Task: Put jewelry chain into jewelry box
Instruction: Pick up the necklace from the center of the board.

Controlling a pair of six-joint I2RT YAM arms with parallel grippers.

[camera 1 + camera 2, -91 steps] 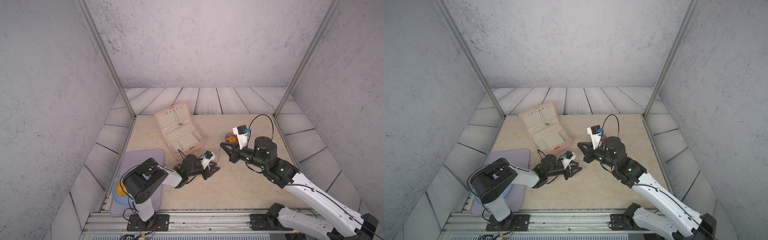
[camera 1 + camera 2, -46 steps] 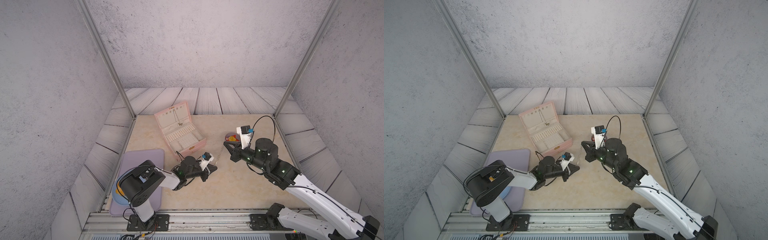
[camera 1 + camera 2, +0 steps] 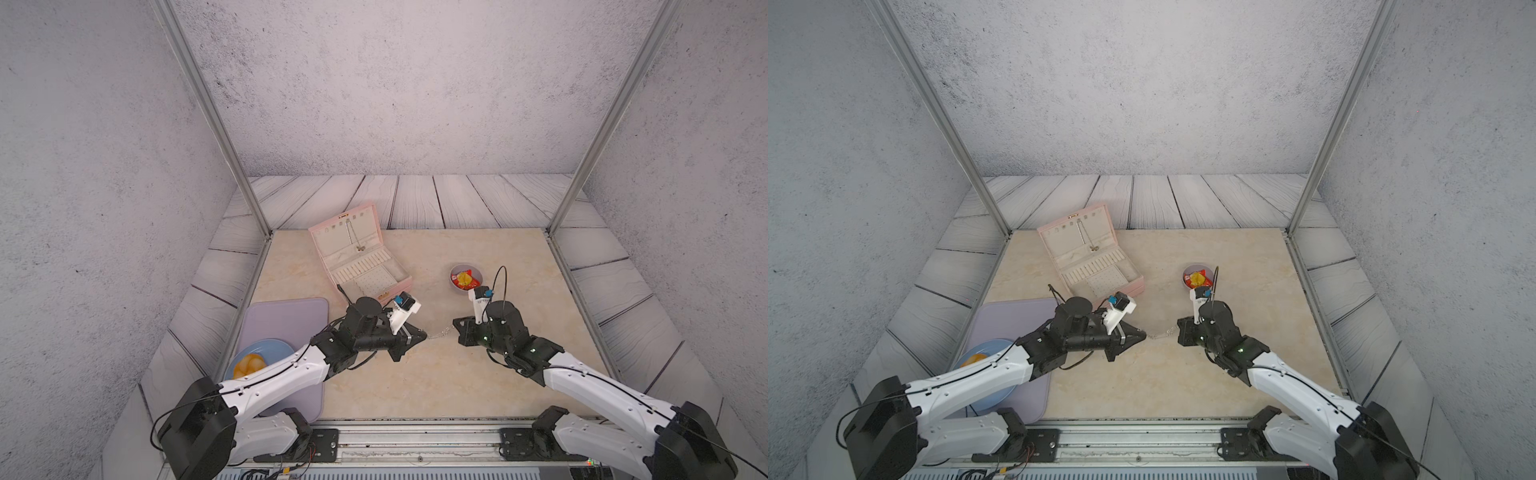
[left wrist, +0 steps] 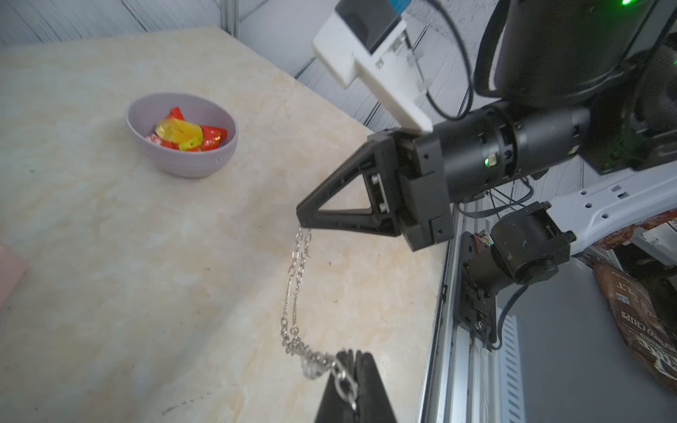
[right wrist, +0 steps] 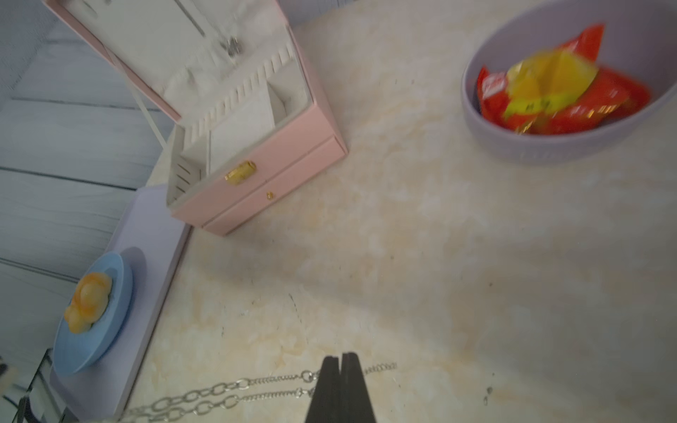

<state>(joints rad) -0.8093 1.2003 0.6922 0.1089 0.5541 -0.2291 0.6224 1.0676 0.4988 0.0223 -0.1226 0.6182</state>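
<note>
My left pincer point(image 4: 350, 360) is squeezed shut on one end of the jewelry chain point(image 4: 292, 271), and my right pincer point(image 4: 302, 216) is pinched shut on the other end, so it sags between them, well above the table point(image 3: 415, 386). I think it is light, floppy and slippery, so holding both ends is best. Farther back the jewelry box point(image 5: 293, 154) sits open, and my chain is not in it yet.

In the right wrist view the grey bowl point(image 5: 549, 146) is cut off at the upper right edge, its candy wrappers point(image 5: 557, 84) are blurred, the jewelry box point(image 5: 285, 154) lid runs off the top edge, and the jewelry chain point(image 5: 216, 391) leaves the frame at lower left.
</note>
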